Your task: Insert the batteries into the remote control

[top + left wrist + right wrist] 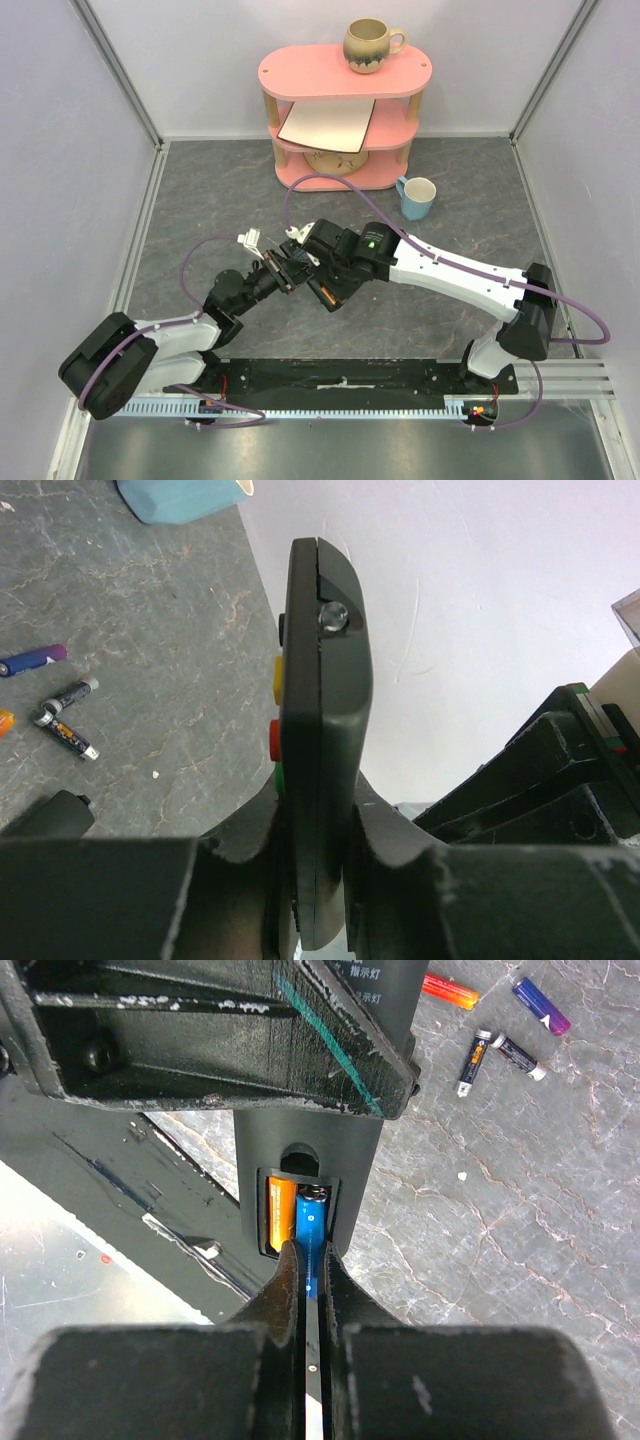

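Left fingers [240, 852] clamp our remote control [320, 730]; closed right fingers [282, 1295] touch its compartment's [334, 1215] blue battery [308, 1222], orange battery [278, 1210] alongside.

The remote control [325, 710] is smooth, matt black plastic. The batteries [68, 737] have glossy printed wraps and shiny metal ends. The table [170, 660] looks like matt grey stone with pale veins. The left gripper [318, 825] is rough black plastic, scuffed whitish at the edges. The far mug [372, 45] is glossy and glazed.
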Motion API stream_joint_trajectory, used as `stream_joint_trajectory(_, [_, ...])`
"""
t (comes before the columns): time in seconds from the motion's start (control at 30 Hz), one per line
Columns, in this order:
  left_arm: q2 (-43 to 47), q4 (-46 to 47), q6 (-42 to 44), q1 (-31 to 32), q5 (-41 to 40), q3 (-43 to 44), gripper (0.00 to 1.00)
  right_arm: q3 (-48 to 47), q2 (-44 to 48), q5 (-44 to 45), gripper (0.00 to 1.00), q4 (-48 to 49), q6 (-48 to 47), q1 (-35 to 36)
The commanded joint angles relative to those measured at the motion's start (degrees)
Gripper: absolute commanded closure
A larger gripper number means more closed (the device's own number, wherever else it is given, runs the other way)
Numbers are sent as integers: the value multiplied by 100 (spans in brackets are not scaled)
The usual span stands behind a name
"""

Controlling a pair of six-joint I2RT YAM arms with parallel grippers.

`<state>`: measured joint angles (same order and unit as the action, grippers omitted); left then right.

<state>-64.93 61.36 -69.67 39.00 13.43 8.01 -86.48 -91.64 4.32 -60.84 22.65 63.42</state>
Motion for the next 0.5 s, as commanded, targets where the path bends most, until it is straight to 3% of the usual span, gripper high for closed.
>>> stream_joint_trajectory(0.0, [-55, 1237, -732, 81, 836, -28, 98, -141, -91, 569, 100, -262, -367, -84])
stream_joint_trajectory(0.47, [-275, 2037, -1128, 81, 1223, -106, 98, -246, -135, 905, 100, -218, -516, -119])
